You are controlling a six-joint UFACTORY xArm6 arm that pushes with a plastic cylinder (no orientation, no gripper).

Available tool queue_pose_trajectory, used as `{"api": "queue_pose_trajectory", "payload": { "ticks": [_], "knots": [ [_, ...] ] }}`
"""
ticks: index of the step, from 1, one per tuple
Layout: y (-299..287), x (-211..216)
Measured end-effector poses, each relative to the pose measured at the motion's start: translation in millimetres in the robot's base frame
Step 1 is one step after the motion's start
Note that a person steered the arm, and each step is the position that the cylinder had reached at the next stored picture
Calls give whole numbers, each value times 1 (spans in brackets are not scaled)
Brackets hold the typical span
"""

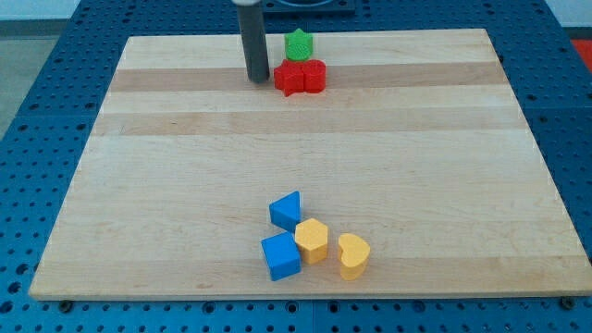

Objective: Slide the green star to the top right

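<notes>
The green star (298, 44) sits near the board's top edge, a little left of the middle. Just below it lie two red blocks touching each other: a red star shape (289, 79) and a red block (314, 76). The green star touches or nearly touches them. My tip (257, 80) rests on the board just left of the red star, a small gap apart, and down-left of the green star.
The wooden board (444, 139) lies on a blue perforated table. Near the view's bottom are a blue triangular block (287, 210), a blue cube (280, 256), a yellow block (313, 240) and a yellow heart (353, 255), clustered together.
</notes>
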State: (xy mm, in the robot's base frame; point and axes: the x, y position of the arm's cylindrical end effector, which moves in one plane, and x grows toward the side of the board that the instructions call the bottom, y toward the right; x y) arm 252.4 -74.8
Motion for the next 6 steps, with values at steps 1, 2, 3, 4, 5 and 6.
{"api": "queue_pose_trajectory", "payload": {
  "ticks": [1, 2, 3, 4, 5, 6],
  "knots": [
    [8, -59],
    [22, -59],
    [30, -59],
    [61, -58],
    [90, -59],
    [70, -59]
  ]
}}
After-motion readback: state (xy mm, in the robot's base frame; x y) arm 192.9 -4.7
